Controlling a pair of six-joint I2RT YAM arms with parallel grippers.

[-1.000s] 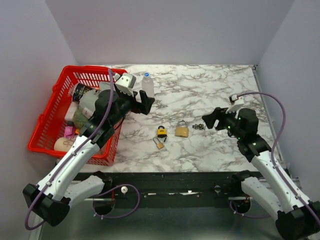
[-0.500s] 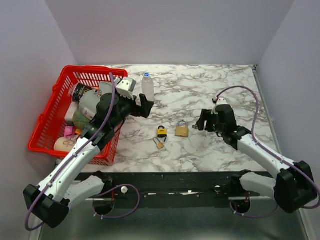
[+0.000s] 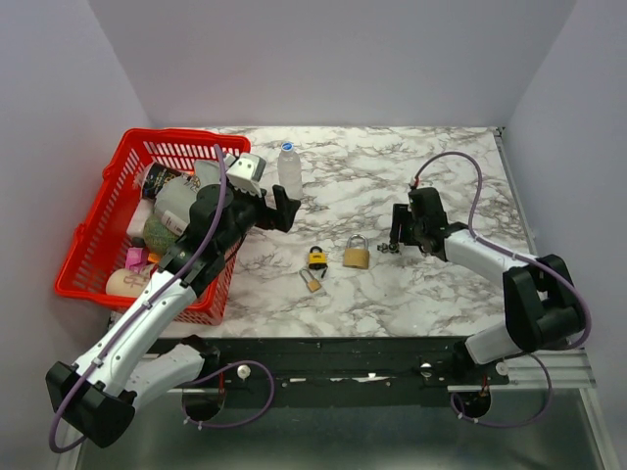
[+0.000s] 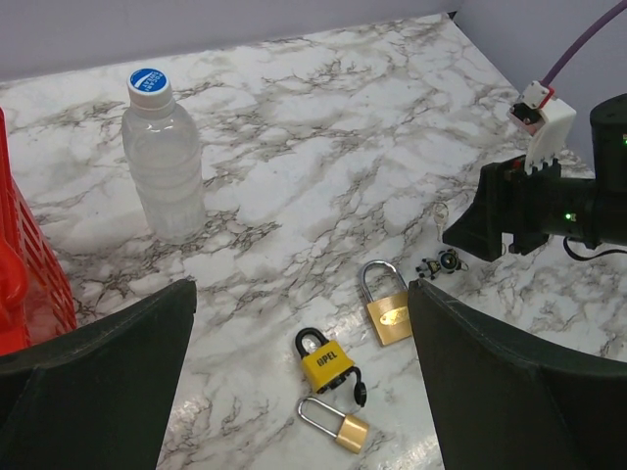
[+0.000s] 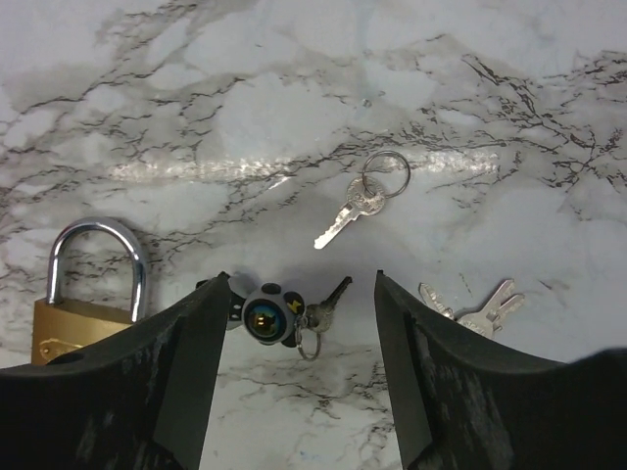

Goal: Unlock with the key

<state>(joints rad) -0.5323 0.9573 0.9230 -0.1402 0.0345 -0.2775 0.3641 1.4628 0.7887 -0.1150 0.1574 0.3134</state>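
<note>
The right claw (image 5: pixel 301 284) sits low over the bench (image 3: pixel 411 166) with its jaws wide and nothing held. They straddle the key with the round charm (image 5: pixel 269 315), which lies flat between the 2 fingers, so this looks like the line-up for picking that key. It lies just right of the brass padlock (image 5: pixel 78 313), probably the lock it is meant for, though which key fits which lock cannot be told. A single key on a ring (image 5: pixel 355 209) lies a little farther off, and a pair of keys (image 5: pixel 480 305) lies to the right, beside the right finger, near enough to be nudged if the jaws shut carelessly. The left claw (image 4: pixel 302 294) hangs above the bench, jaws wide and empty, between the red basket (image 3: pixel 167 137) and the locks. From there it overlooks the yellow padlock (image 4: pixel 326 360) and the small padlock (image 4: pixel 338 426), seemingly ready to steady a lock. A bottle (image 4: pixel 162 157) stands upright to the far left, well apart from the locks.
</note>
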